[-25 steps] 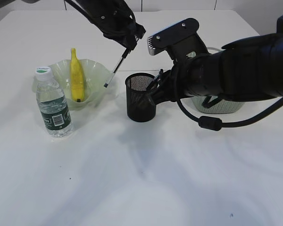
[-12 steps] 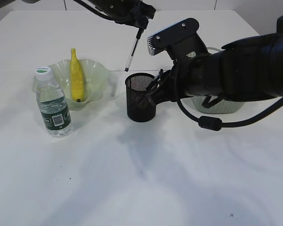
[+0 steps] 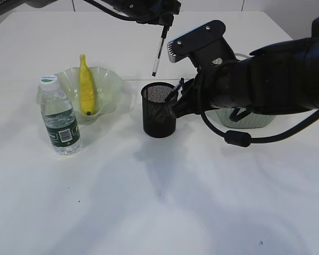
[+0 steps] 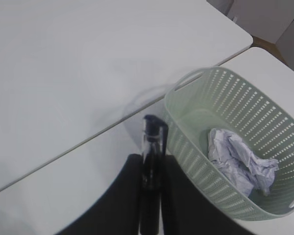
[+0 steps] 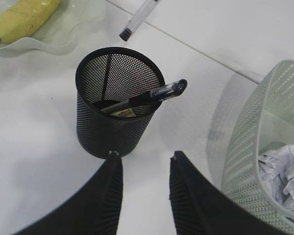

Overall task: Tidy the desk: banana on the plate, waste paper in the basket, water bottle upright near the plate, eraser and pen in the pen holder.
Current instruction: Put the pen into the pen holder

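Note:
My left gripper (image 3: pixel 165 18) is shut on a clear pen (image 3: pixel 158 56), held nearly upright, tip down, above the black mesh pen holder (image 3: pixel 159 110). The pen also shows in the left wrist view (image 4: pixel 151 161) and the right wrist view (image 5: pixel 137 18). A black pen (image 5: pixel 147 97) leans inside the holder (image 5: pixel 115 105) with a small yellowish eraser (image 5: pixel 122 112) at its bottom. My right gripper (image 5: pixel 143 155) is open and empty just beside the holder. The banana (image 3: pixel 86 85) lies on the green plate (image 3: pixel 110 85). The water bottle (image 3: pixel 59 117) stands upright in front of the plate. Crumpled paper (image 4: pixel 240 159) lies in the green basket (image 4: pixel 186 127).
The basket (image 3: pixel 250 121) stands right of the holder, mostly hidden behind my right arm in the exterior view. A seam between two tabletops (image 4: pixel 63 149) runs behind the holder.
My left gripper has carried the clear pen up and to the right, turning it from slanted near the plate to nearly upright above the holder. The right arm has barely moved.

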